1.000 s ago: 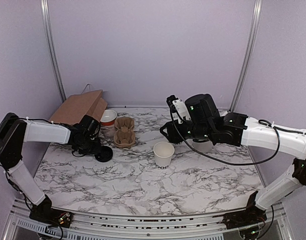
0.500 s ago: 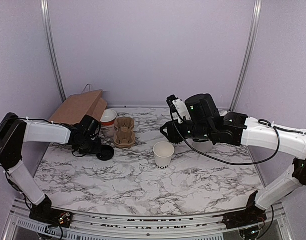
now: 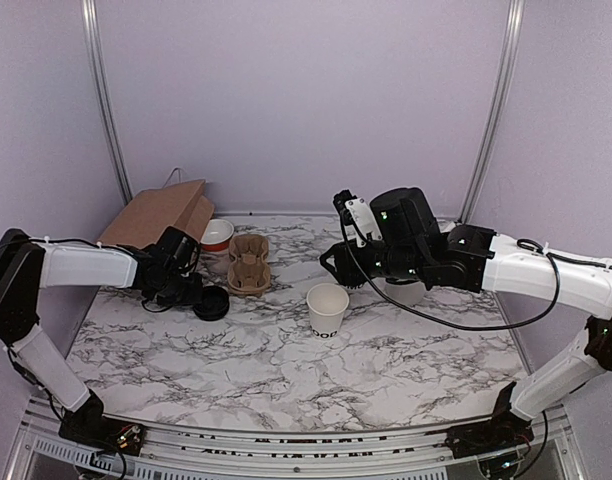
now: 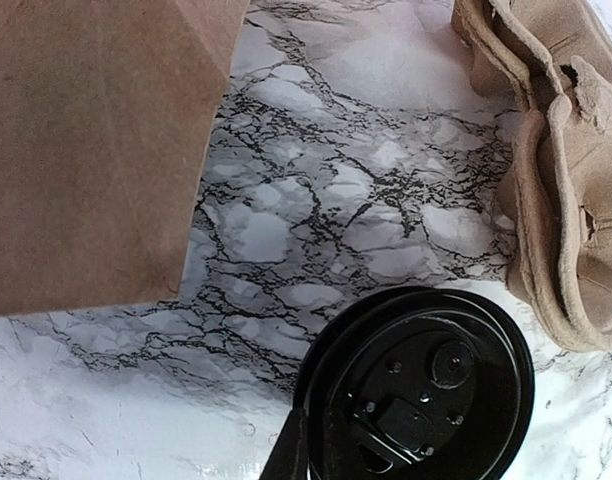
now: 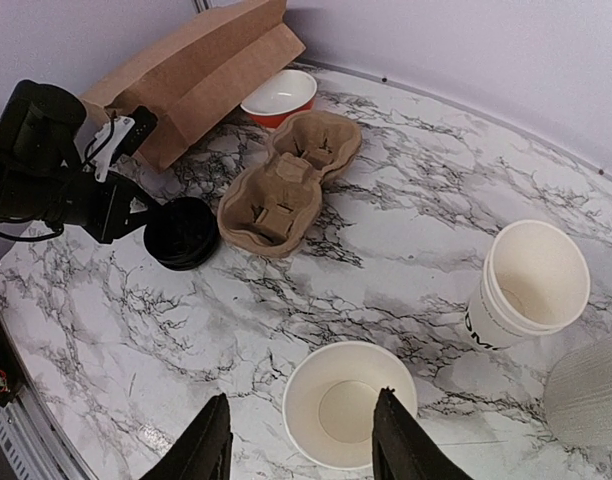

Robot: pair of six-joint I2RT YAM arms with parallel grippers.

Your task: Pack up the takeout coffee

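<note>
Top view: shows the cup (image 3: 327,309) upright and uncapped, to the near right of the carrier (image 3: 249,263), outside its wells. Puts the lid (image 3: 212,303) to the near left of the carrier, at the tips of the left gripper (image 3: 198,296). Has the right gripper (image 3: 334,270) hanging right of the carrier, above the cup, carrying nothing.

Left wrist: shows the lid (image 4: 426,390) underside up, just beside the carrier (image 4: 556,190), with one finger (image 4: 286,458) pressed against the outside of its rim. Loses the other finger against the black plastic; reads as jaws pinched nearly closed on that rim.

Right wrist: frames the cup (image 5: 351,405) below two fingers (image 5: 214,440) standing well apart, gripping nothing. Shows an empty cup and empty wells in the carrier (image 5: 286,185).

Progress, as a judgement: barely begun. Counts only the grip on the lid as in hand. Leaves capping the cup and seating it in the carrier, or in the paper bag (image 3: 161,215) behind and left of the carrier, cannot tell which.
</note>
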